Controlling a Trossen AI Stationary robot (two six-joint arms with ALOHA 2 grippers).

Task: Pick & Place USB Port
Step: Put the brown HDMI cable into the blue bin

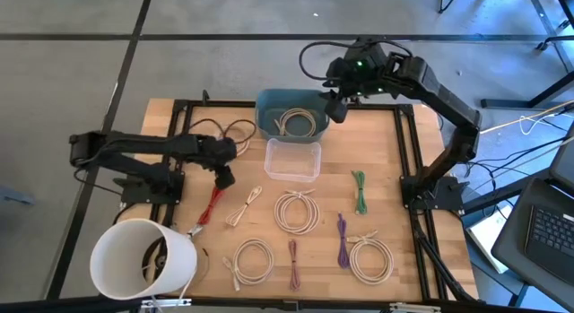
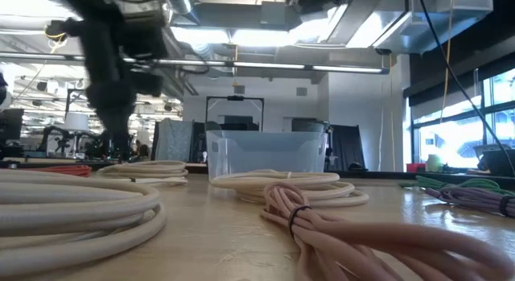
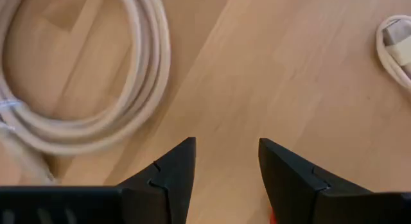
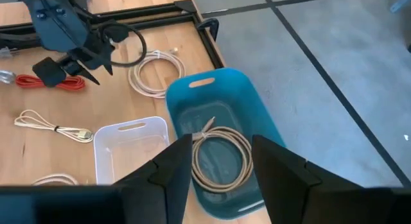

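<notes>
Pink cable (image 2: 354, 233) lies nearest; a beige cable (image 4: 218, 161) rests coiled in the blue bin (image 4: 257, 115), directly beneath the right gripper (image 4: 221, 161), fingers spread and empty. Left gripper (image 3: 226, 161), also spread, hovers over the red cable (image 1: 212, 204); a shallow pinch could let its loose strands slip free.

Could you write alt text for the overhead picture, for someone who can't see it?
Seen from above, a wooden table holds coiled cables. The right gripper hangs open over a blue bin with one beige cable inside, and the left gripper is open above a red cable. A clear bin is empty; a white bucket stands at one corner.
</notes>
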